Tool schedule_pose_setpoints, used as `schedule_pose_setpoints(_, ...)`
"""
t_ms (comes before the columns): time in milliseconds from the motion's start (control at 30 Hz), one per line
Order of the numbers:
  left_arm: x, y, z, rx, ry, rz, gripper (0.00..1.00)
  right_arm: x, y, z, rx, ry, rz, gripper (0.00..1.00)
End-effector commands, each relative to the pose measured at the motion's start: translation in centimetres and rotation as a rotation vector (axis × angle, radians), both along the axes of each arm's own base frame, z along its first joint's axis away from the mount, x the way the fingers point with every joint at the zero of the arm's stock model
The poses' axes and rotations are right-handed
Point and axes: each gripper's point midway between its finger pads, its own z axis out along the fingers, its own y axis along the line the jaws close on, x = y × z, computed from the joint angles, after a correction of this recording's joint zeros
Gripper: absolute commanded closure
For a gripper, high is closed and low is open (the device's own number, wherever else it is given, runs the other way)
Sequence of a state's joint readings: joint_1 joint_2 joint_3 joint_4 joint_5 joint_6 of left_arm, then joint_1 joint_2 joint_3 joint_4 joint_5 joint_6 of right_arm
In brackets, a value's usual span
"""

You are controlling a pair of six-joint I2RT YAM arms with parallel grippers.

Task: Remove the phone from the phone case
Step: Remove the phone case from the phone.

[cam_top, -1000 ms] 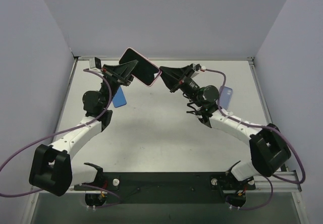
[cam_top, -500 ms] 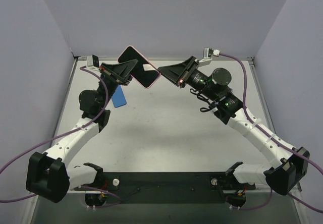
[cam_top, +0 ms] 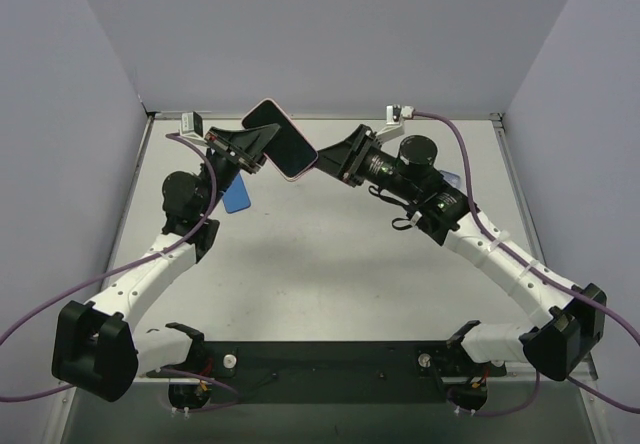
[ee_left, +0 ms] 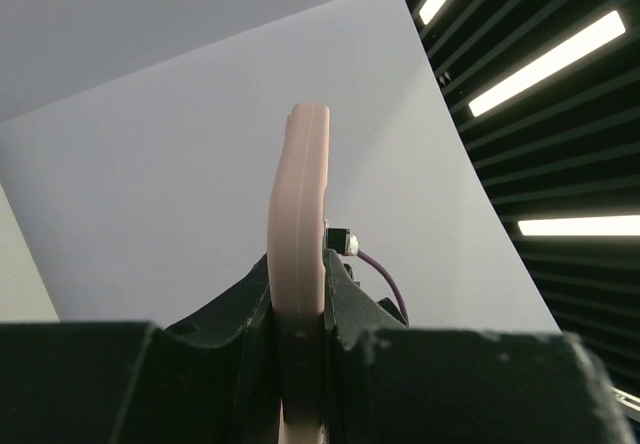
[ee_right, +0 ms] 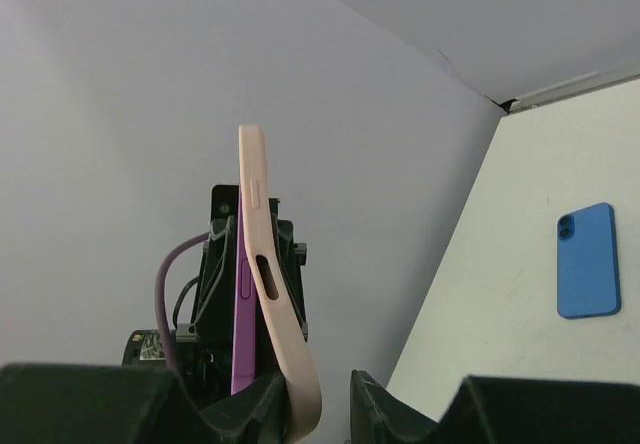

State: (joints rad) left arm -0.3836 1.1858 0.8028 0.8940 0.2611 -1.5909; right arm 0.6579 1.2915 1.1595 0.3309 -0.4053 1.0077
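While my left gripper (cam_top: 258,147) clamps the phone (cam_top: 278,136) aloft above the table (cam_top: 320,264) as an anchor, my right gripper (cam_top: 322,161) is open around the case's corner, to peel it clear.

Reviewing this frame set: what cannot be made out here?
Left wrist view: the phone is hidden behind the case edge, whose lower end sits buried in the left gripper.
Top view: blue item mostly behind the right arm.
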Motion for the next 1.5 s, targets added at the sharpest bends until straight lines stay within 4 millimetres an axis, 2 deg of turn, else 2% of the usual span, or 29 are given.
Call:
schedule_pose_setpoints(0, -9.6, 1.2, 11.0, -0.208, -0.370, -0.170, 1.00, -6.2, 2.2, -14.6, -0.336, 0.328, 0.253, 0.68)
schedule_pose_setpoints(100, -9.6, 1.2, 10.7, -0.215, -0.366, -0.180, 1.00, -6.5, 2.7, -13.7, -0.305, 0.304, 0.293, 0.62)
schedule_pose_setpoints(300, -9.4, 0.5, 9.7, -0.200, -0.339, -0.210, 1.00, -6.9, 3.8, -11.5, -0.212, 0.270, 0.359, 0.61)
schedule_pose_setpoints(433, -9.2, -0.1, 8.5, -0.186, -0.313, -0.218, 1.00, -5.9, 4.4, -10.0, -0.115, 0.258, 0.357, 0.61)
schedule_pose_setpoints(633, -9.4, -1.1, 5.7, -0.184, -0.249, -0.234, 1.00, -3.6, 4.1, -8.2, -0.063, 0.238, 0.281, 0.64)
schedule_pose_setpoints(733, -9.5, -1.3, 5.2, -0.187, -0.240, -0.237, 1.00, -3.0, 4.5, -7.3, -0.048, 0.223, 0.283, 0.67)
schedule_pose_setpoints(900, -9.7, -1.9, 4.3, -0.172, -0.222, -0.247, 1.00, -2.3, 5.4, -6.8, 0.004, 0.255, 0.298, 0.81)
schedule_pose_setpoints(967, -9.6, -2.2, 3.8, -0.165, -0.211, -0.250, 1.00, -2.5, 5.5, -7.0, 0.021, 0.270, 0.319, 0.91)
schedule_pose_setpoints(1067, -9.5, -2.3, 3.4, -0.160, -0.204, -0.250, 1.00, -2.1, 5.0, -7.6, 0.037, 0.286, 0.301, 1.00)
schedule_pose_setpoints(1133, -9.5, -2.3, 3.1, -0.155, -0.202, -0.249, 1.00, -1.8, 4.3, -7.4, 0.053, 0.286, 0.283, 1.00)
schedule_pose_setpoints(1267, -8.7, -2.8, 1.7, -0.120, -0.153, -0.239, 0.99, -0.5, 1.7, -9.1, 0.008, 0.319, 0.175, 1.00)
schedule_pose_setpoints(1333, -8.2, -3.1, 0.7, -0.087, -0.129, -0.223, 0.83, 0.0, -0.3, -10.1, -0.058, 0.340, 0.093, 1.00)
schedule_pose_setpoints(1367, -8.0, -3.3, 0.1, -0.070, -0.109, -0.220, 0.69, 0.4, -1.6, -9.9, -0.083, 0.307, 0.058, 1.00)
schedule_pose_setpoints(1400, -7.8, -3.3, -0.3, -0.056, -0.103, -0.212, 0.59, 0.3, -2.6, -10.8, -0.123, 0.334, 0.031, 1.00)
schedule_pose_setpoints(1467, -7.2, -3.8, -1.8, -0.014, -0.052, -0.216, 0.38, 1.1, -4.8, -10.9, -0.168, 0.311, -0.046, 1.00)
